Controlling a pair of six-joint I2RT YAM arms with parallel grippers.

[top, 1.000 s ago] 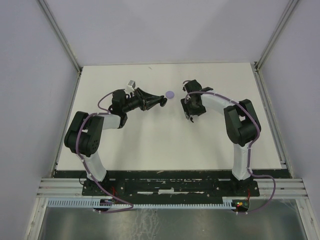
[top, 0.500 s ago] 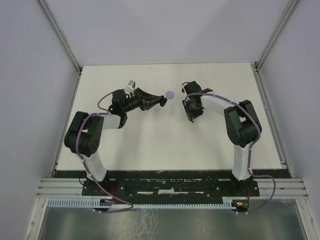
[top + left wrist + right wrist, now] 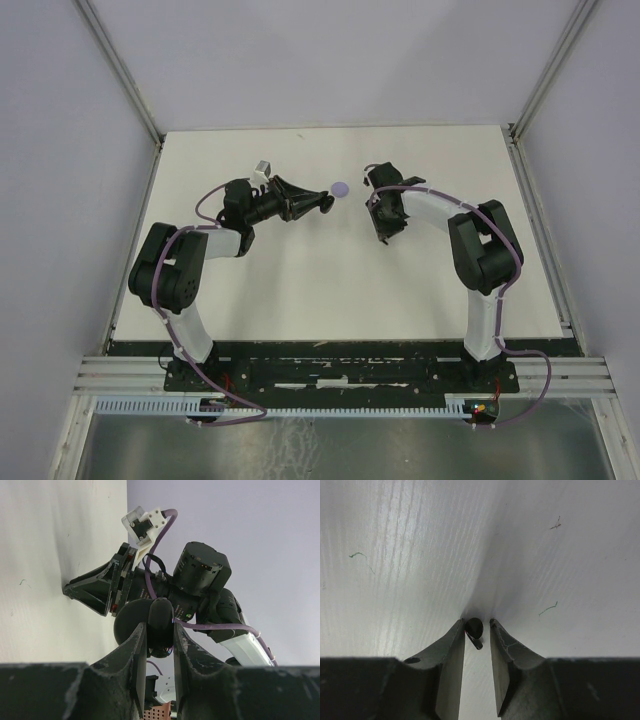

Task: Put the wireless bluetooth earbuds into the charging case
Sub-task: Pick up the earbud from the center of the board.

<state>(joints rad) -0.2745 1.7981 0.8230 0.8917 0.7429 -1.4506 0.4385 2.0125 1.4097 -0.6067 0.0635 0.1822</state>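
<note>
The right gripper (image 3: 477, 622) is set tips-down on the white table (image 3: 330, 290), its jaws parted only narrowly; one black earbud (image 3: 474, 627) is enclosed between them, and a sliver of table is seen beside it, so no clamp is shown; the left gripper (image 3: 159, 625) is closed on one black charging case (image 3: 161, 617), held edge-on above the table. One lilac puck (image 3: 340, 187) is seen just beyond the case, between the two grippers; no other earbud can be made out. Against the picture of a second ago, the right wrist is found slightly turned and drawn in; the left arm, the case and the puck are found unmoved. Both grippers are placed mid-table in its far half, well apart from every edge; bare surface is left on the near side and on both flanks.
</note>
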